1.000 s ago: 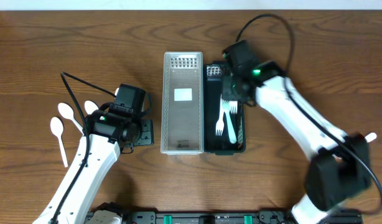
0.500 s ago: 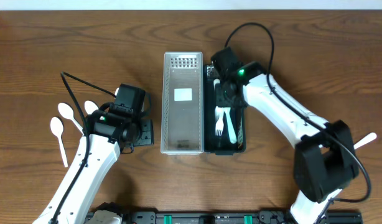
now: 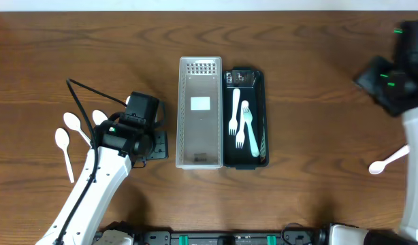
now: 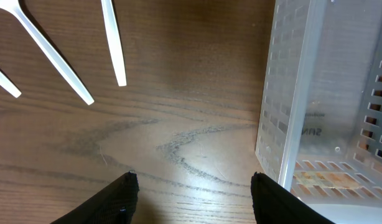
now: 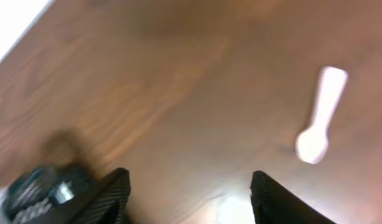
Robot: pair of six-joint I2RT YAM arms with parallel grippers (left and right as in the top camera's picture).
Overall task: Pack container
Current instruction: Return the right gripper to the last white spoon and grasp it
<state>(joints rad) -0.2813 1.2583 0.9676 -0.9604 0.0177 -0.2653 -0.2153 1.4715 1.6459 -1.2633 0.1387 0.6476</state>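
**Three forks in, the spoons yet to pack**

Two white forks [image 3: 235,112] lie side by side in the black tray [image 3: 263,102], tines toward the near end. As far as the overhead view shows, they and a pale blue fork are the only cutlery packed. The clear slotted container [image 3: 200,136] touching the tray's left side holds nothing I can make out.

At least three white spoons [image 3: 72,122] lie loose on the wood at the far left, well apart from both containers. One more white spoon [image 5: 320,118] lies alone at the far right of the table.

The left gripper [image 4: 192,183] hovers just beside the clear container's left wall, its fingers spread with bare table between them. The right gripper [image 5: 188,180] is out near the right edge, close to the lone spoon. Its fingers are also parted and empty, though that view is blurred.

I judge the job roughly a third done. The forks are settled and every spoon remains to be collected. The lone spoon on the right looks the likeliest next pick for the right arm, with the left cluster falling to the left arm.
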